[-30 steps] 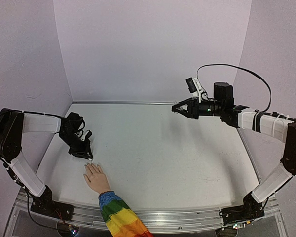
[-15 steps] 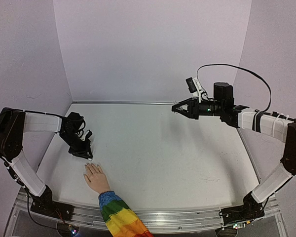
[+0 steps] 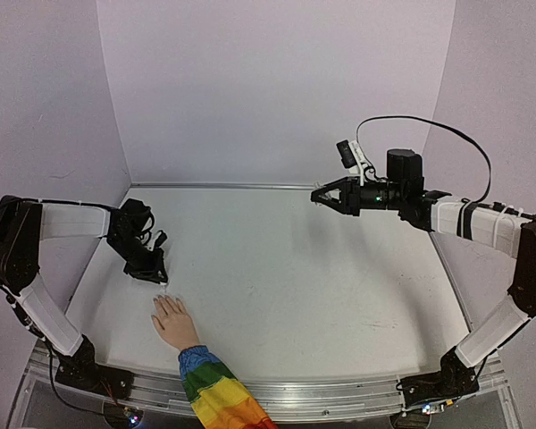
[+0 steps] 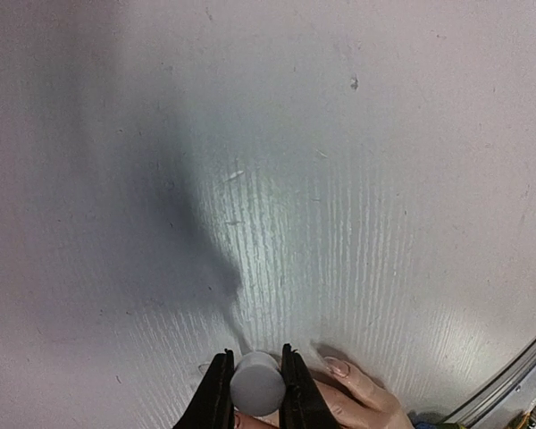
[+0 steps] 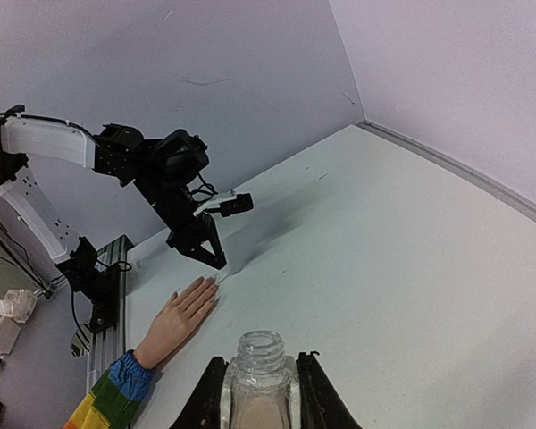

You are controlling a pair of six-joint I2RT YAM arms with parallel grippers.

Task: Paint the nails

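Left end effector [image 3: 158, 279] (clamped on a cap [image 4: 256, 384]) hovered just past the nails [image 4: 337, 365], mannequin hand [image 3: 171, 322] pointing at it; right end effector [image 3: 320, 197], gripping the bottle [image 5: 260, 380], was well apart.

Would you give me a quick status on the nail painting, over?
Left gripper shut on cap, low over fingertips of mannequin hand. Right gripper shut on open bottle, raised far right. Nothing else near the nails.

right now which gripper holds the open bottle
The right gripper: a clear uncapped bottle is clamped in it. The left gripper instead grips a round grey cap beside the mannequin hand.
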